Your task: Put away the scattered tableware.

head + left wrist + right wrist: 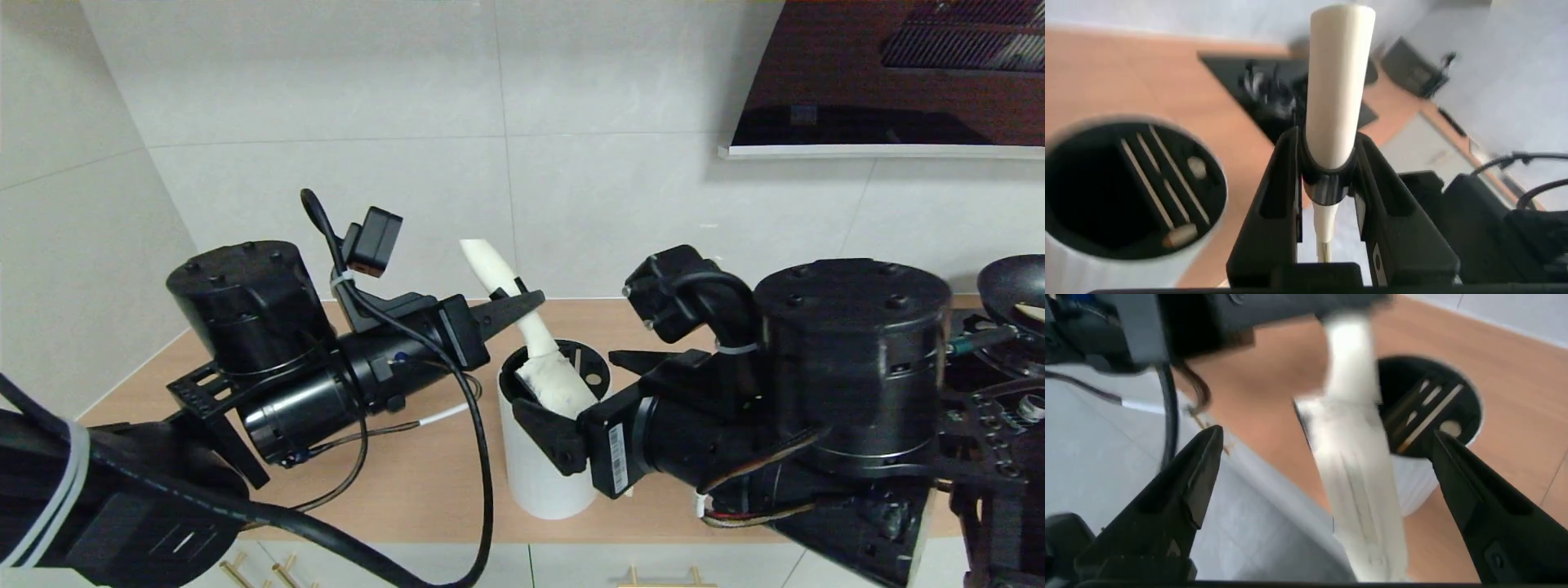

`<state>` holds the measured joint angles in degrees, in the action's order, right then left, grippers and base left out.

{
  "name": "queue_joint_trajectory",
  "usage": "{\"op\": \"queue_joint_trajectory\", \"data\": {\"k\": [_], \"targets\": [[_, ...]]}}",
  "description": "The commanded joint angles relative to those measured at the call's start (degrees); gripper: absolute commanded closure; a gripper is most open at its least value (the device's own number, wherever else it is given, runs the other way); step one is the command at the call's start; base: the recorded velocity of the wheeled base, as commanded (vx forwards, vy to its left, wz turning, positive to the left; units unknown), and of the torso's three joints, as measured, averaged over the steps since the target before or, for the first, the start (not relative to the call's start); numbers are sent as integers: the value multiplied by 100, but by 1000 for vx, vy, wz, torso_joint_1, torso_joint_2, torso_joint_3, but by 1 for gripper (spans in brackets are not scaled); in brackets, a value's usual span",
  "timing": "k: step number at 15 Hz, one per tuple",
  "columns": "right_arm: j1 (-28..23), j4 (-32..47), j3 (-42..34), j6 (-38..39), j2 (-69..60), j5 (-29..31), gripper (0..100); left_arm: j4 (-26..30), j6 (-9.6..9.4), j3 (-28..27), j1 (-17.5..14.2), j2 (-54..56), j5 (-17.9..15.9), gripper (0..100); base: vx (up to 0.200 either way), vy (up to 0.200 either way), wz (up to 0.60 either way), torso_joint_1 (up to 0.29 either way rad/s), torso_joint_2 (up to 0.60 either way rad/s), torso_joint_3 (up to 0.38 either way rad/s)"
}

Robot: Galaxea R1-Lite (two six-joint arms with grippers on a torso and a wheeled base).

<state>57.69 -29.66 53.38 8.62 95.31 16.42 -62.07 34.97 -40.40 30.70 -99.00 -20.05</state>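
Left gripper (526,304) clamped on white knife (491,268) tilted over the holder (543,482), right gripper (1324,439) wide apart alongside

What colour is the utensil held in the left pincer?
The utensil is cream-white, shown best in the left wrist view.

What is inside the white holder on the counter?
Thin slots show in the holder's black top; the white utensil reaches its opening. The bottom is too dark to see.
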Motion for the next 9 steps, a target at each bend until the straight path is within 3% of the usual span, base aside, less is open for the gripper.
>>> {"op": "queue_joint_trajectory", "data": {"k": [1,3,5,6,7,8,9], "targets": [[-100,4,-21,-9,-311,10,0,-6,-8,-38,-134,188,1,100,0,0,0,0,0,0],[-258,22,-38,-44,-557,28,0,-6,-17,-240,-336,258,1,100,0,0,0,0,0,0],[-478,39,-47,-80,-715,28,0,-6,-52,-812,-600,320,-7,100,0,0,0,0,0,0],[-513,39,-109,-141,-768,28,0,-6,-175,-987,-697,329,-7,100,0,0,0,0,0,0],[-583,30,-153,-229,-803,28,0,-6,-351,-987,-776,364,-7,100,0,0,0,0,0,0],[-618,30,-179,-326,-803,28,0,-6,-764,-943,-925,399,-7,100,0,0,0,0,0,0],[-618,30,-162,-335,-803,37,0,-6,-1063,-891,-1013,443,-7,100,0,0,0,0,0,0]]}}
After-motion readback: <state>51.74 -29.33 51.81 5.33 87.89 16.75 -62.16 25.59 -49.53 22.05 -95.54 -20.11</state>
